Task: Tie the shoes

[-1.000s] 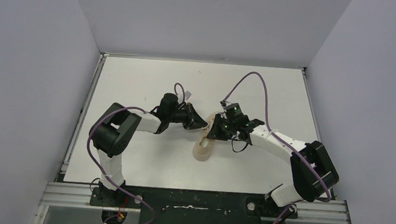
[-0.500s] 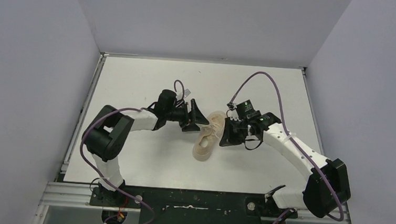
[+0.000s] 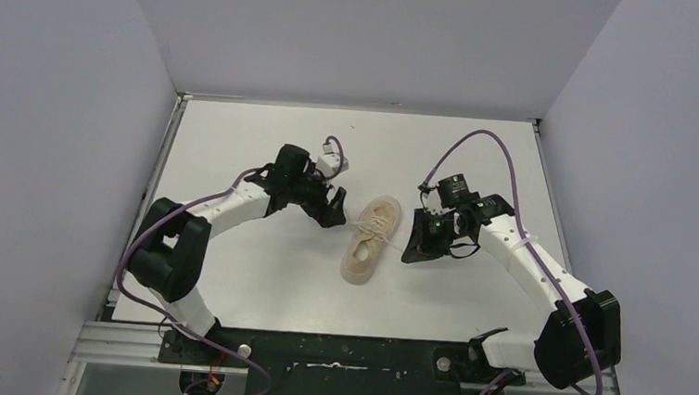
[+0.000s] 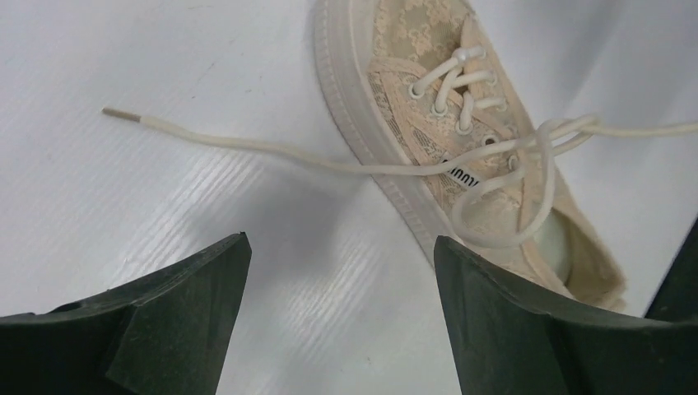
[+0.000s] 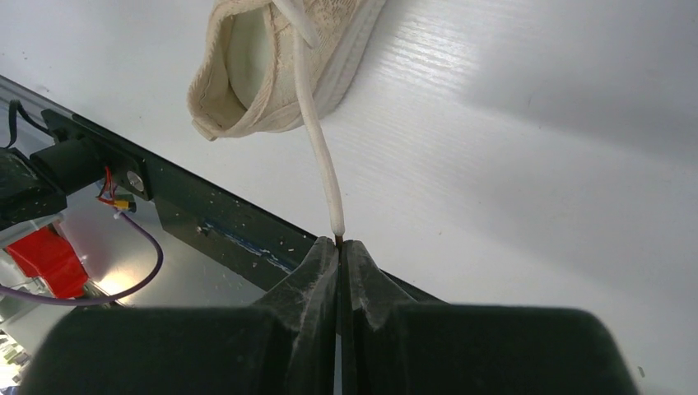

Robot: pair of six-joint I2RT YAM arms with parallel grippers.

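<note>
Top external — sneaker [image 3: 371,239] toe far-right; left claw [image 4: 339,247] wide, right claw [image 5: 339,244] tight on lace [image 5: 317,140]

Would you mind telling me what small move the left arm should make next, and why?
Probably ease the open left gripper forward and down onto the loose lace lying slack beside the sneaker, then close on it. The right gripper is shut on the other lace end, so only the left side seems to lack a grip.
</note>
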